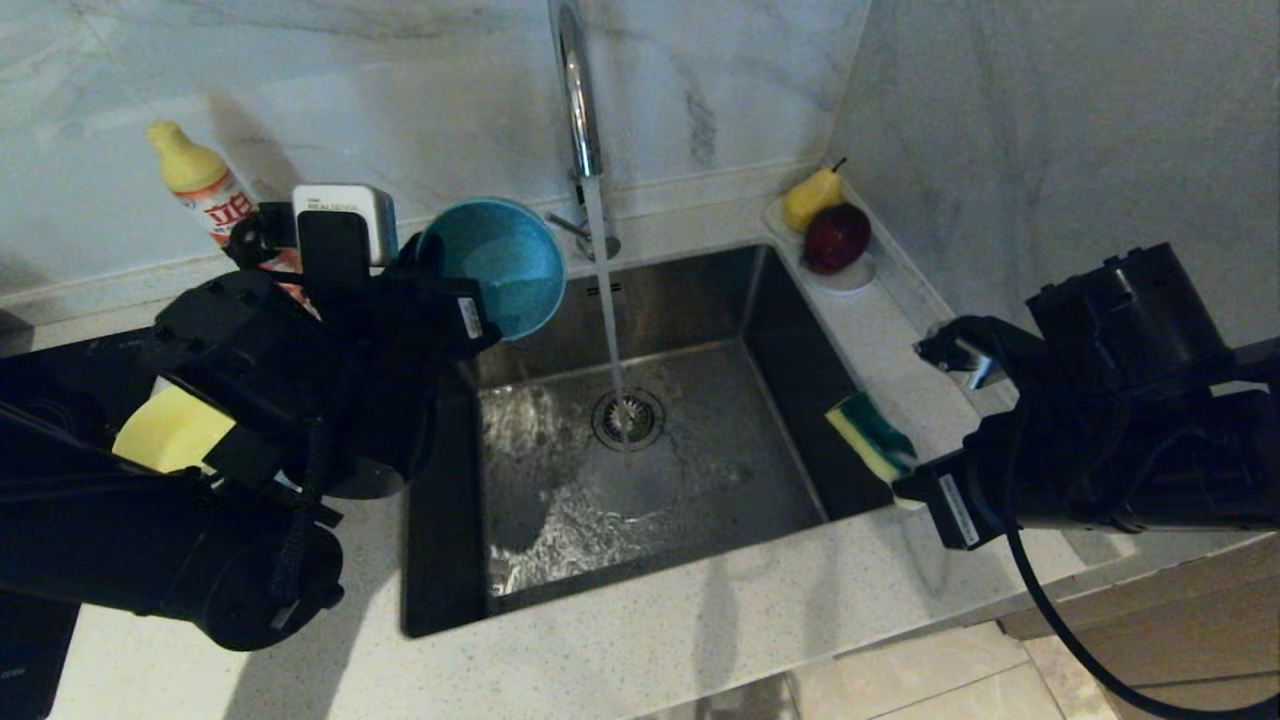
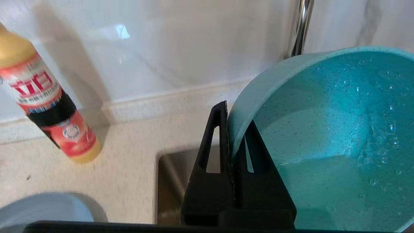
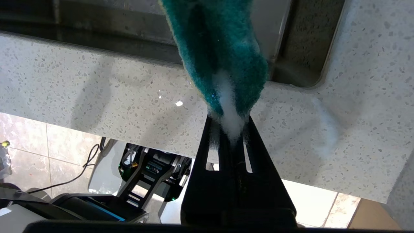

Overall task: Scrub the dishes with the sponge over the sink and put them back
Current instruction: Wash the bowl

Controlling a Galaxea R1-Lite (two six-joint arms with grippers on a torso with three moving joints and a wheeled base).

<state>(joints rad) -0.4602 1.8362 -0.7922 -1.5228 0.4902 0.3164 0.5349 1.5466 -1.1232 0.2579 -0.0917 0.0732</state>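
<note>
My left gripper [image 1: 440, 290] is shut on the rim of the teal-blue bowl [image 1: 495, 262], holding it tilted above the back left corner of the sink [image 1: 700, 300]. In the left wrist view one finger lies outside the bowl [image 2: 330, 136] and one inside; the wet inside shows droplets. My right gripper [image 1: 905, 485] is shut on the sponge [image 1: 870, 435] at the sink's right rim, green face up and white foam at the fingertips [image 3: 250, 129]. Sponge [image 3: 223, 48] hangs over the counter edge. The yellow bowl [image 1: 170, 430] sits on the left counter, half hidden by my left arm.
Water runs from the chrome tap [image 1: 580, 90] onto the drain strainer [image 1: 628, 418]. A dish soap bottle [image 1: 205, 185] stands at the back left. A white saucer [image 1: 850, 275] with a pear and a red apple sits behind the sink's right corner. A grey-blue rim [image 2: 42, 207] shows by my left gripper.
</note>
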